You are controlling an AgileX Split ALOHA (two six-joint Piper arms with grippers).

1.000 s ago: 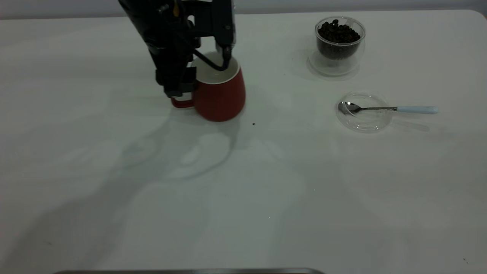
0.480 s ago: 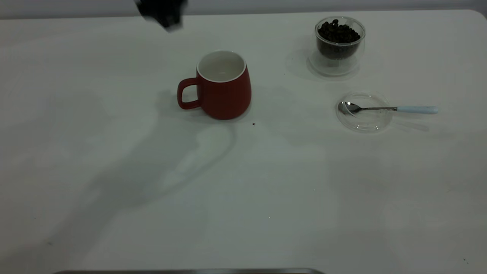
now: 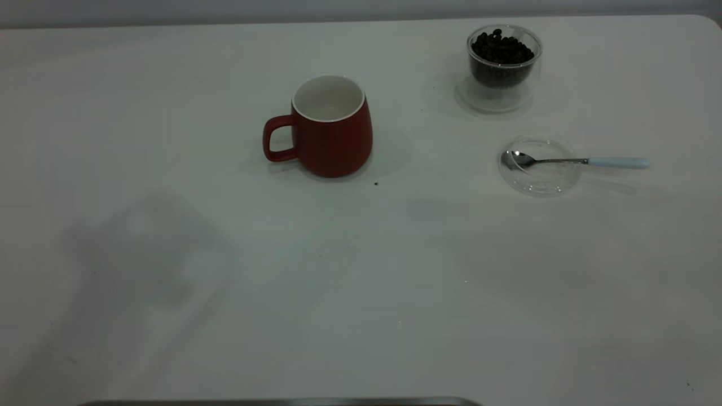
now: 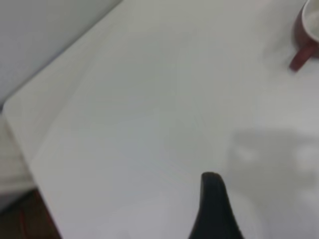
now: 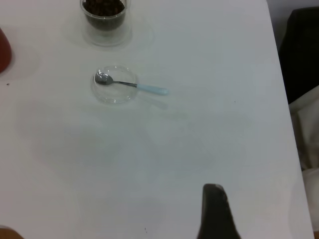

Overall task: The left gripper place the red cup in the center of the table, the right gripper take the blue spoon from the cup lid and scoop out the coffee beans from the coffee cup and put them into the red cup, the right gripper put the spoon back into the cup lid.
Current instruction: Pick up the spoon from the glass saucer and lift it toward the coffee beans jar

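Matt red cup [image 3: 333,132], clear glass coffee cup [image 3: 503,67], matt table [image 3: 361,282].

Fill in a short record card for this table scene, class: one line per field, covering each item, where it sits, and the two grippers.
red cup: upright mid-table, empty, handle toward the left arm's side
coffee cup: holds coffee beans
cup lid: flat on table
blue spoon: bowl in lid, handle sticking out
left gripper: away from cup
right gripper: clear of the spoon
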